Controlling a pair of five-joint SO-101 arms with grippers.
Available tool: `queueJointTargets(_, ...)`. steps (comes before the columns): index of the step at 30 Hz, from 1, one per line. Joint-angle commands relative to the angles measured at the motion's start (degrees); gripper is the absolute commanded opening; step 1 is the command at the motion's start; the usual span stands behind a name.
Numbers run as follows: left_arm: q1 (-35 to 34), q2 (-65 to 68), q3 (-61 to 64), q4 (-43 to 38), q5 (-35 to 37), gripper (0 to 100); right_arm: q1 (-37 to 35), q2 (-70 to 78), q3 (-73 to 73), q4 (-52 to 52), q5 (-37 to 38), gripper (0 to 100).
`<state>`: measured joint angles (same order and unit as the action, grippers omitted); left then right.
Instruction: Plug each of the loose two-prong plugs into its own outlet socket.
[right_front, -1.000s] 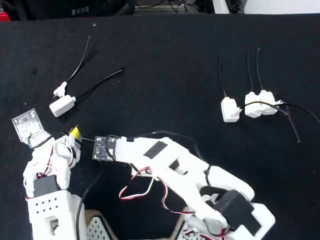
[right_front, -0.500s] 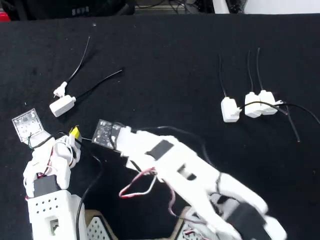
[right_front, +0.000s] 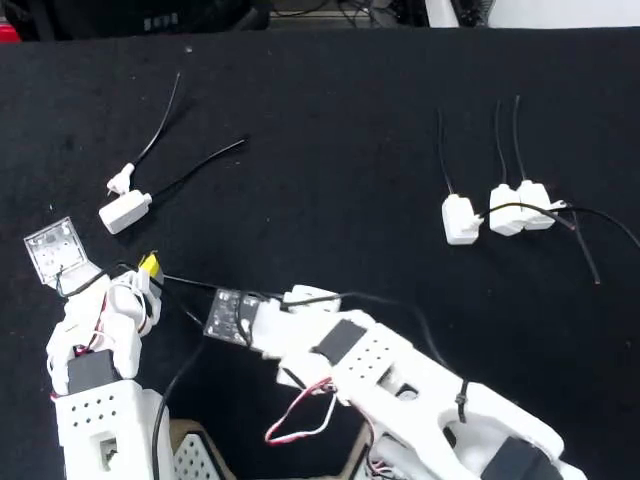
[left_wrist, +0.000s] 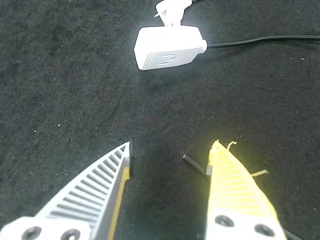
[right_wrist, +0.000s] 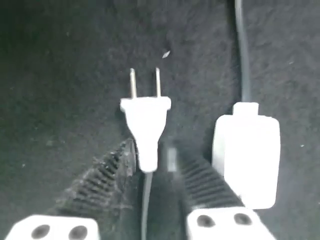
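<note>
No text, number or sign can be read here; the small marks on the white outlet socket (left_wrist: 169, 47) are illegible.

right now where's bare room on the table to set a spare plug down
The middle of the black table, between the socket at left and the three white blocks at right. Crowded: the near edge, under both arms, and close around those blocks.

A black cloth (right_front: 330, 110) covers the whole table, matte and evenly lit, with pale lint specks showing up close (left_wrist: 60, 75). Along its far edge sit dark gear (right_front: 150, 14), loose cables (right_front: 350, 12), a red object (right_front: 8, 33) and a white panel (right_front: 560, 12). A tan board (right_front: 172, 428) lies at the near edge.
</note>
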<state>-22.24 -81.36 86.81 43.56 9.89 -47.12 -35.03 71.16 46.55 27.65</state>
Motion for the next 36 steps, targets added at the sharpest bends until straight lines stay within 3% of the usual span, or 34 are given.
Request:
queueJointTargets(1,-0.04,-0.70,-3.91,0.26,0.26,25,-0.18,0.31,-5.58,2.64,-0.44,15.0)
queueJointTargets(9,-0.04,-0.70,-3.91,0.26,0.26,25,-5.45,0.84,-6.99,2.55,-1.58,10.6)
queueJointTargets(16,-0.13,-0.70,-3.91,0.26,0.26,25,-4.22,0.84,-4.18,1.76,4.22,10.6)
queueJointTargets(22,-0.13,-0.70,-3.91,0.26,0.26,25,-4.31,1.01,-4.35,1.76,4.40,10.8)
queueJointTargets(26,-0.31,-0.70,-3.91,0.26,0.26,25,-4.31,6.11,-5.32,1.23,4.40,16.8)
queueJointTargets(36,-0.31,-0.70,-3.91,0.26,0.26,25,-1.49,13.85,-13.85,0.88,4.40,12.6)
